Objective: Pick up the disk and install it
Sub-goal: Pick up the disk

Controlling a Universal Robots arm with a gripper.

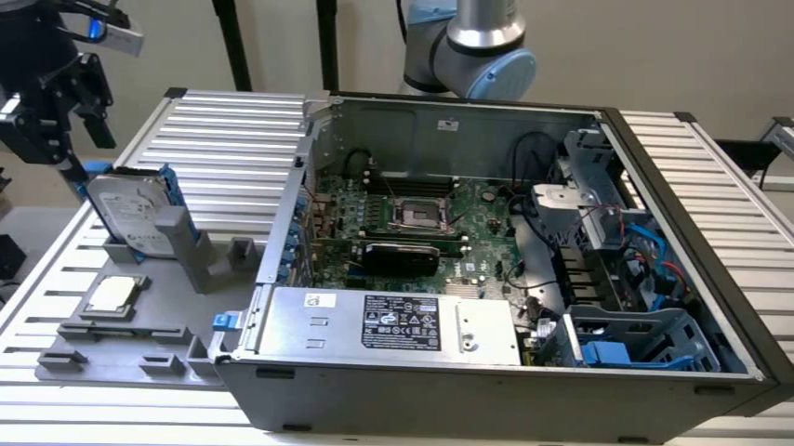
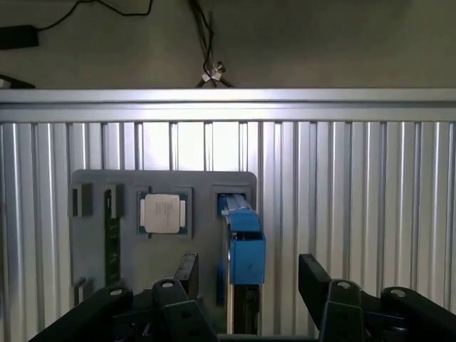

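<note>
The approach to the pick is in hand: the gripper (image 2: 248, 269) hovers above the disk (image 1: 125, 212), fingers spread wide and holding nothing. The disk stands on edge in a slot of the grey fixture plate (image 1: 162, 325), beside the open computer case (image 1: 496, 409) (the square processor chip (image 1: 110, 295) lies flat nearby). A grasp, I judge, calls for coming straight down with the fingers squarely either side of the blue rails.

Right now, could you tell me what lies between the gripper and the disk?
Nothing: in the exterior view the open gripper hangs just above the upright disk, the stretch between them bare.
</note>
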